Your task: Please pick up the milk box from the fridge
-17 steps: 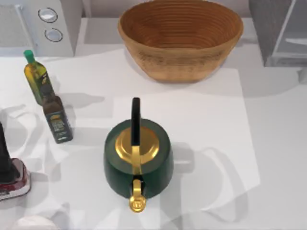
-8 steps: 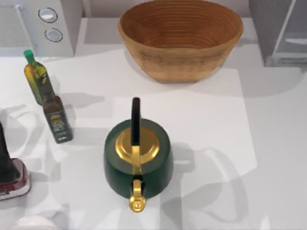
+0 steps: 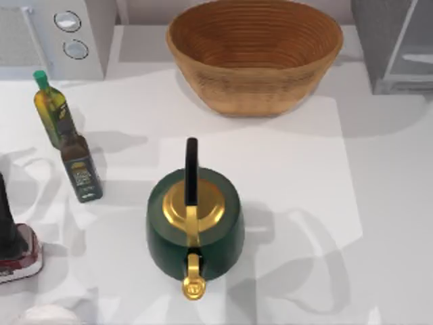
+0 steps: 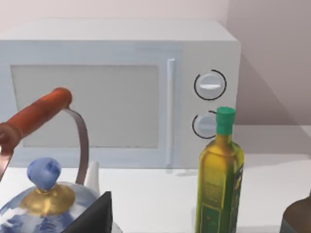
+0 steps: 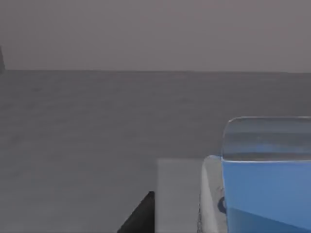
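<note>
At the table's far right corner: the fridge [image 3: 392,47] is standing partly in view.
In the right wrist view, the milk box [image 5: 265,179] is sitting close ahead against grey fridge wall; jaw state of either gripper cannot be determined.

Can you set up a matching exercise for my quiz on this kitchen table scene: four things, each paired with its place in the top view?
Things:
1. woven brown wicker basket
2. dark green kettle with gold lid
3. green-capped yellow oil bottle
4. grey box-shaped fridge

Places:
A. far right corner
B. left side
C. far middle
D. centre, near side

Pairs: 1-C, 2-D, 3-B, 4-A
</note>
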`<action>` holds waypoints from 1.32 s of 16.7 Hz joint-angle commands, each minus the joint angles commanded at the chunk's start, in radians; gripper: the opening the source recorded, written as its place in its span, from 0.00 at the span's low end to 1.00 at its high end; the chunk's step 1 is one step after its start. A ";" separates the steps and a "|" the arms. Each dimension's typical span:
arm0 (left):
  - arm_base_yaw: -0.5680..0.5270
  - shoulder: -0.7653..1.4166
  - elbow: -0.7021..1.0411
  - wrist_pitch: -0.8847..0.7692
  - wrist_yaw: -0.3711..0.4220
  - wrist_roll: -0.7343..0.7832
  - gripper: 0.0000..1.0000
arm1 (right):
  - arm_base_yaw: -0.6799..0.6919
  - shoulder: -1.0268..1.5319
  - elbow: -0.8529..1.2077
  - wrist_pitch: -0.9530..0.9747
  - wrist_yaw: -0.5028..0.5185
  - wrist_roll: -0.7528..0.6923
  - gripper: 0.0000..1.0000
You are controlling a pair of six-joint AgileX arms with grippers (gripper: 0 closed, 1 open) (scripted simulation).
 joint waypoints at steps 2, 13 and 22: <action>0.000 0.000 0.000 0.000 0.000 0.000 1.00 | 0.000 0.000 0.000 0.000 0.000 0.000 0.40; 0.000 0.000 0.000 0.000 0.000 0.000 1.00 | 0.000 0.000 0.000 0.000 0.000 0.000 0.00; 0.000 0.000 0.000 0.000 0.000 0.000 1.00 | 0.020 -0.053 0.026 -0.043 -0.008 -0.048 0.00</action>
